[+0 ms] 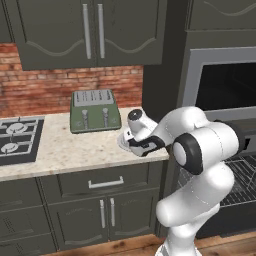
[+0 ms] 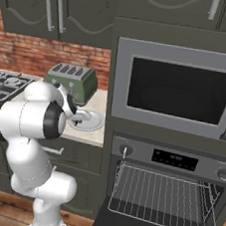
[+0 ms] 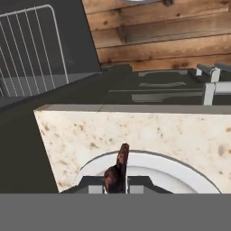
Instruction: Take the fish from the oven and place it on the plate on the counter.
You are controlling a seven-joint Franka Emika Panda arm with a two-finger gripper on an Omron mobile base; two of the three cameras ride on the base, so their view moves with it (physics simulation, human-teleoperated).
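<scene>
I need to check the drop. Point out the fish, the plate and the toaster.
fish [image 3: 118,173], hand view, on its dark brown body.
plate [image 2: 94,123], right base view, on its bare right rim.
toaster [image 1: 95,114], left base view, on its green front face.

A: From the left base view we look forward and down, behind the arm, over the counter [image 1: 75,150] with the oven [image 1: 235,175] at far right.

B: From the right we face the oven [image 2: 165,191] nearer, counter [image 2: 95,133] left. We share both.

A: The hand view sits close above the plate [image 3: 180,169] at the counter's edge.
</scene>
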